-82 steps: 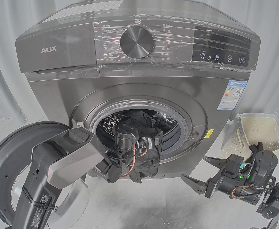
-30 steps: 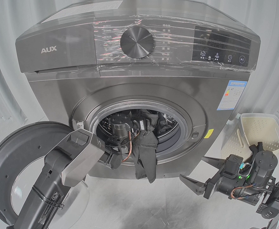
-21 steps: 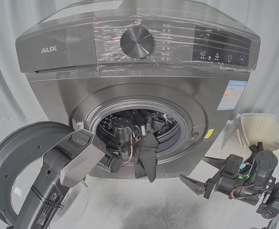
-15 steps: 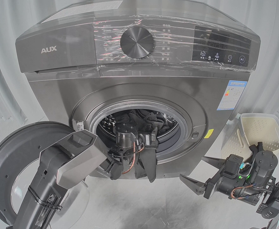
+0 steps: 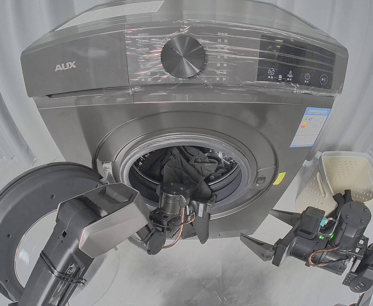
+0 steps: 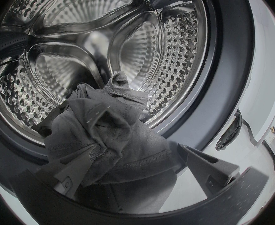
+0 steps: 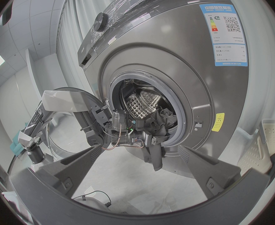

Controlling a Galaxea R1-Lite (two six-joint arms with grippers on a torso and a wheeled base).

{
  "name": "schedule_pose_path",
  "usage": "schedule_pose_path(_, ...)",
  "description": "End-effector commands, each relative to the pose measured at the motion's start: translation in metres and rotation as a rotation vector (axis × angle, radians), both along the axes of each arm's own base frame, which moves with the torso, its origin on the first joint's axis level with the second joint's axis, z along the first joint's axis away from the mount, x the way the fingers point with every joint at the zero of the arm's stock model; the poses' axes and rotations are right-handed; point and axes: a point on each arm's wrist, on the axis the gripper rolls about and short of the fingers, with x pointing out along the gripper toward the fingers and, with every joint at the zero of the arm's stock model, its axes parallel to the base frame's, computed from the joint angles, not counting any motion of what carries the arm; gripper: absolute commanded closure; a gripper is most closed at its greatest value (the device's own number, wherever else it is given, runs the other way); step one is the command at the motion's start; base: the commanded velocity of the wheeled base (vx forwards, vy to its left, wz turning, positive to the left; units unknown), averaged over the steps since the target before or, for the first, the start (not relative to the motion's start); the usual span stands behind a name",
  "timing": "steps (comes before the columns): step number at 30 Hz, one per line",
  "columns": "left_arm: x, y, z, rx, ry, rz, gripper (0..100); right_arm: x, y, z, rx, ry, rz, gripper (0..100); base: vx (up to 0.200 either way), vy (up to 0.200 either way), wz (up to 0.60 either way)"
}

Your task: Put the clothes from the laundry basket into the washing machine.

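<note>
Clothes (image 5: 182,166): dark bundle in the mouth of the washing machine (image 5: 88,120), just beyond the left pincer (image 6: 137,153). Bulk is inside the drum (image 6: 137,47). One tail (image 5: 203,231) drapes over the rubber seal (image 6: 225,78) and hangs outside, below the pincer.

Left pincer released, fingers spread wide. Cloth lies between them and behind one finger (image 6: 67,177); both fingers are bare.

Right pincer (image 5: 258,224) also released, grasping nothing, held up and well apart from the opening. Laundry basket (image 5: 352,177) just behind it, upright, bare perforated wall showing. Door (image 5: 16,217) swung wide, out beyond the left arm.

Step, my read: getting the hanging tail inside. Doing it well likely means:
- Drop the left pincer below the seal and clench on the tail itself, not the bundle.
- Lift it over the lip and carry it deep past the seal before releasing.
- Pull back straight so the fingers don't drag cloth out again.

Risk: soft fabric snags on a finger, or the tail is left on the seal where the door would pinch it.
</note>
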Motion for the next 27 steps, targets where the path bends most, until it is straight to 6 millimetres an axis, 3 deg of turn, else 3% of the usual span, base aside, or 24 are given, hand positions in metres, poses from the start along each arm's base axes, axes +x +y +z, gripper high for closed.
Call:
schedule_pose_path(1,0.003,0.000,-0.014,0.011,0.011,0.005,0,0.000,0.000,-0.001,-0.001,0.002,0.001,0,0.000,0.000,0.00)
schedule_pose_path(7,0.009,-0.002,-0.016,0.004,-0.004,0.012,0,0.000,0.000,0.000,0.001,-0.002,0.001,0,0.000,0.000,0.00)
schedule_pose_path(8,0.010,-0.002,-0.016,0.003,-0.005,0.015,100,0.000,0.000,0.000,0.001,-0.002,0.001,0,0.000,0.000,0.00)
schedule_pose_path(16,0.016,0.002,-0.013,-0.011,-0.027,0.036,100,0.001,0.001,0.000,0.002,-0.003,0.001,0,0.000,0.000,0.00)
schedule_pose_path(23,0.053,0.007,0.038,-0.128,-0.210,0.146,100,0.000,0.001,0.000,0.002,-0.003,0.003,0,0.000,0.000,0.00)
schedule_pose_path(27,0.065,0.010,0.052,-0.165,-0.267,0.180,100,0.000,0.001,0.000,0.002,-0.003,0.003,0,0.000,0.000,0.00)
